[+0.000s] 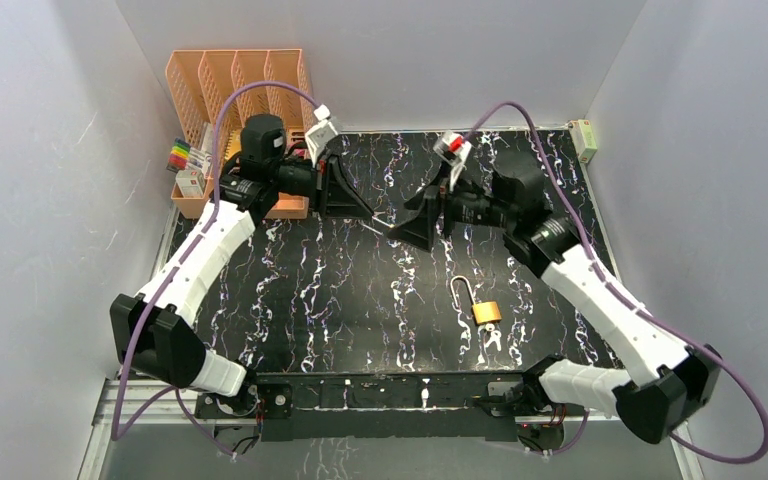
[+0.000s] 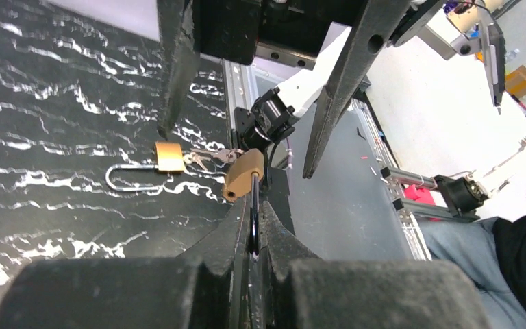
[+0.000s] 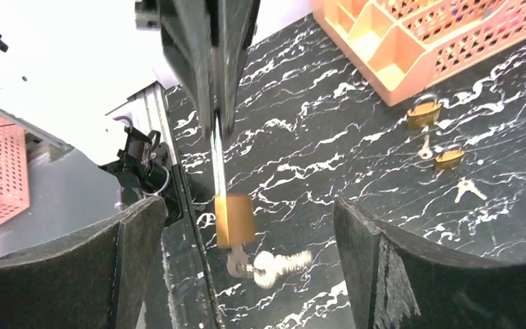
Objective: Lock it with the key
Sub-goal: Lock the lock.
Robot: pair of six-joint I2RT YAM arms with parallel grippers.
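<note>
Left gripper [image 2: 254, 205] is clamping the padlock [image 2: 243, 175] by its shackle [image 2: 253, 229], right gripper [image 3: 245, 202] gaping; slick key [image 3: 274, 264] dangling at six o'clock looks pinchable.

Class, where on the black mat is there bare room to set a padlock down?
Free: the front-left mat, between left arm and the open padlock; also the back-right corner behind the right arm. Crowded: mid-back, where left hand and right hand meet.
</note>
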